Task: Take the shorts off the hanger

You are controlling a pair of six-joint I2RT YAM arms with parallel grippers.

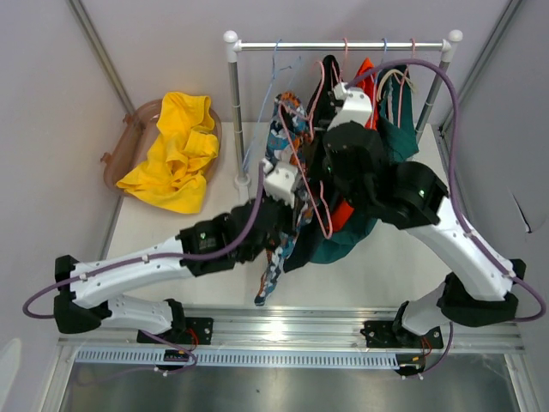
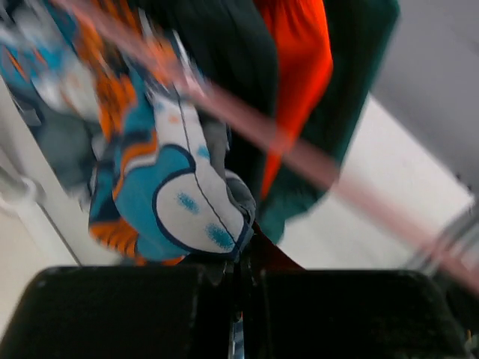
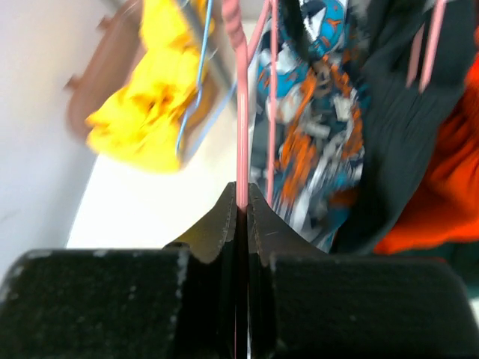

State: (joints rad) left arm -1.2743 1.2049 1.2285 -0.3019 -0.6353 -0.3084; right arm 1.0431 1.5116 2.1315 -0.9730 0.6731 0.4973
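Top external: bright yellow fabric shorts (image 1: 176, 154) lie in a brown translucent basket (image 1: 129, 142). The left gripper (image 2: 243, 258) pinches the blue-orange-white patterned shorts (image 1: 276, 257). The right gripper (image 3: 241, 202) is clamped on a pink wire hanger (image 3: 242, 112). The dark navy shorts (image 3: 404, 127), orange-red shorts (image 3: 441, 194) and teal green shorts (image 1: 343, 245) hang rightward.

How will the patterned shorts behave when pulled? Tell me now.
Probably floppy: the patterned shorts trail in loose folds from the left gripper. Likely light: the fabric looks thin. May snag: the pink hanger in the right gripper crosses them.
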